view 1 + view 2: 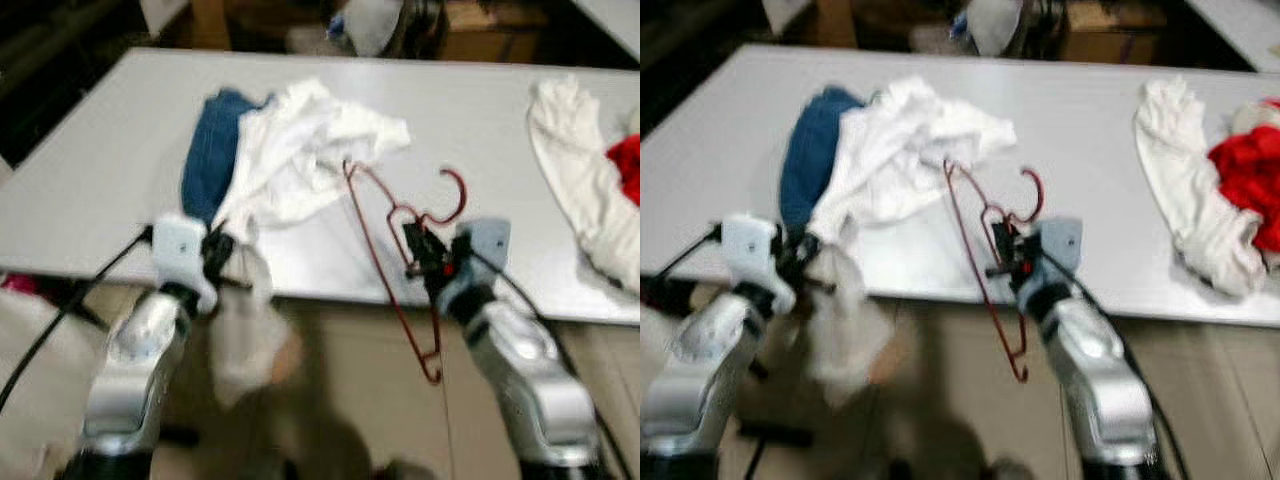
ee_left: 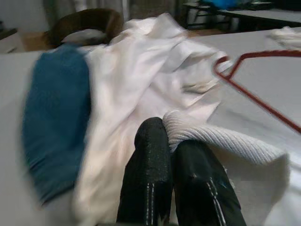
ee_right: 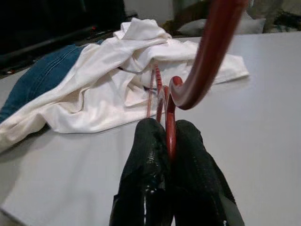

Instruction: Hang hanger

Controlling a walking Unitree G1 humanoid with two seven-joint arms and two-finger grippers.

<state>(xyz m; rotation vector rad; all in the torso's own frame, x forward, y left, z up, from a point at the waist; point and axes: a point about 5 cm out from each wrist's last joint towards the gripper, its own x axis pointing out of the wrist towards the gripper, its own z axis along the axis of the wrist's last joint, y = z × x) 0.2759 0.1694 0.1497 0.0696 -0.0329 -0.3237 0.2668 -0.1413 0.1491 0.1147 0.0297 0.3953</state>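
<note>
while both arms work at the near edge of the long pale grey table (image 1: 90, 170), each holds a different part of the job. the right gripper (image 1: 428, 256) has its two black fingers (image 3: 150, 165) pressed together on the thin dark-red wire hanger (image 1: 400, 280), pinching the wire just below the hook. the hook (image 1: 455, 195) curls upward over the table top; the lower corner of the frame hangs down past the table edge toward the tan floor (image 1: 350, 340). holding near the neck probably keeps the hook free, as it must be for hanging.

the left gripper (image 1: 215, 255) has its fingers (image 2: 150, 160) shut on a ribbed hem of the crumpled white cotton garment (image 1: 300, 150). part of that cloth drapes over the table edge below the gripper. the far end of the hanger lies at or under the white garment's edge; whether it is actually threaded inside cannot be told. the grip on the hem likely serves to steady or spread the garment against the hanger.

a folded blue denim piece (image 1: 210, 150) lies touching the white garment on its left. a second cream-white cloth (image 1: 580, 160) with a bright red cloth (image 1: 625, 165) beside it lies well apart to the right.

no rail or hook to hang on can be made out. judgement: hanging itself is not yet done.
</note>
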